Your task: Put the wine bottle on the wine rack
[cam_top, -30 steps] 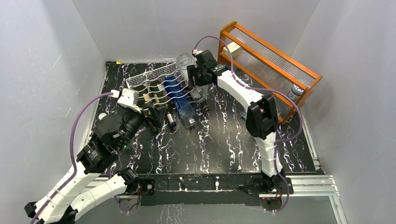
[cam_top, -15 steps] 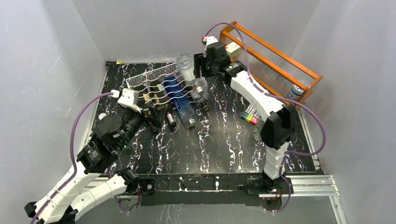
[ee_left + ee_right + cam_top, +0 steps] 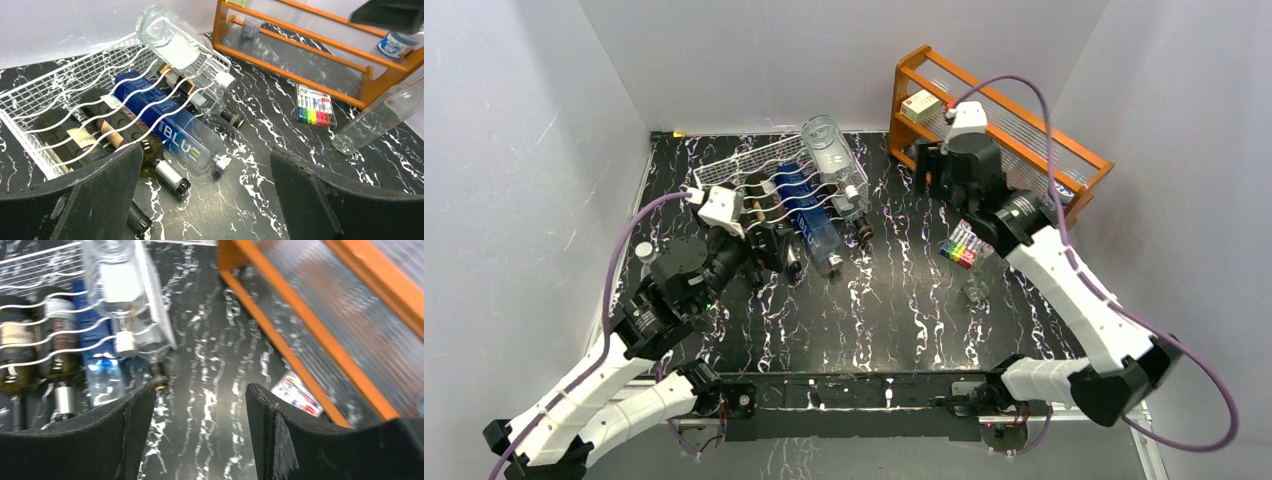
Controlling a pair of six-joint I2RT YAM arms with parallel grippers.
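Note:
The white wire wine rack (image 3: 734, 172) (image 3: 45, 95) (image 3: 42, 265) stands at the back left of the table. A clear wine bottle (image 3: 828, 152) (image 3: 172, 40) (image 3: 116, 282) lies on its top tier, neck towards the front. Below it lie a blue bottle (image 3: 809, 215) (image 3: 170, 132) and dark wine bottles (image 3: 764, 212) (image 3: 75, 135). My right gripper (image 3: 924, 165) (image 3: 200, 390) is open and empty, to the right of the rack and apart from it. My left gripper (image 3: 774, 245) (image 3: 206, 165) stands wide open in front of the rack, holding nothing.
An orange wooden shelf (image 3: 1024, 120) (image 3: 300, 60) (image 3: 320, 330) stands at the back right with a white box (image 3: 921, 105) and a small jar (image 3: 1056, 195) in it. A marker pack (image 3: 961, 245) (image 3: 314, 107) and a clear glass bottle (image 3: 375, 120) lie in front of it.
My right arm has drawn back from the rack to the right, towards the orange shelf, its jaws opening. The clear bottle stays on the top tier. My left arm shifted slightly right.

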